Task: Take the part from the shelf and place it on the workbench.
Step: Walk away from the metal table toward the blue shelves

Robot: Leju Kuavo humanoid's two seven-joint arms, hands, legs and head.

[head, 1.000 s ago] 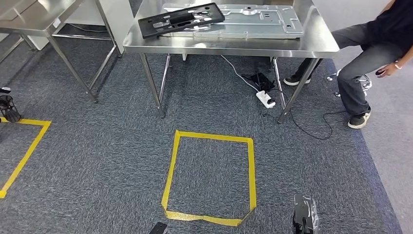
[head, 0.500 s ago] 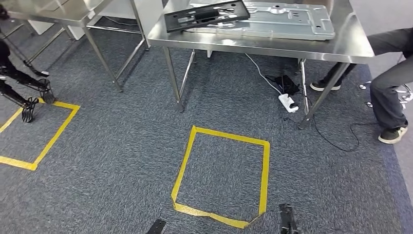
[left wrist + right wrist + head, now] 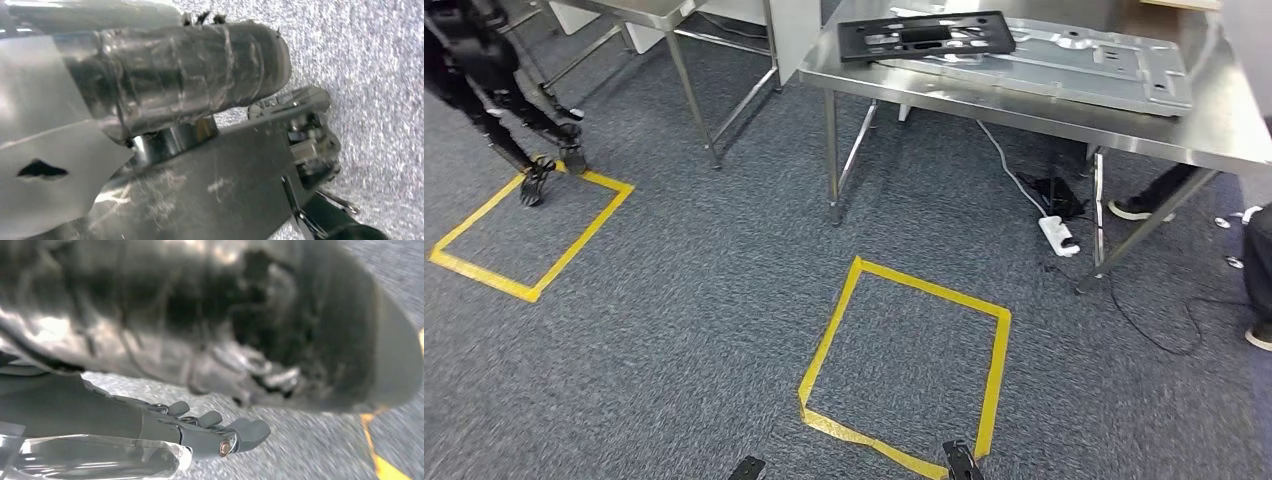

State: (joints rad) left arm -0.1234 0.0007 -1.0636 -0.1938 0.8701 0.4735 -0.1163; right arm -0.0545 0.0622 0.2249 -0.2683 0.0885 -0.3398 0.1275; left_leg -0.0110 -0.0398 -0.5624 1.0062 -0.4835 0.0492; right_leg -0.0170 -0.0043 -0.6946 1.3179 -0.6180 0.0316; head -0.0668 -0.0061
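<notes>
A steel workbench stands across the top of the head view, its tabletop running from about twelve o'clock to two o'clock. On it lies a black slotted part, resting partly on a large flat silver metal plate that lies beside and under it. Under the bench, a white power strip and dark cables lie on the grey carpet. A square marked in yellow tape sits on the floor near six o'clock, and a second taped square lies at nine o'clock, where the dark legs of another machine stand at its far edge. A person's shoe shows at three o'clock.

The right hand, seen from its wrist, hangs over the carpet with its fingers fairly straight and close together, holding nothing. The left hand is seen close above the carpet, but whether its fingers are open or curled cannot be told.

No shelf is visible here, and both arms hang low. Judging by this, the robot is walking or turning between stations rather than grasping. The next move likely calls for facing the shelf squarely before raising an arm to reach.
</notes>
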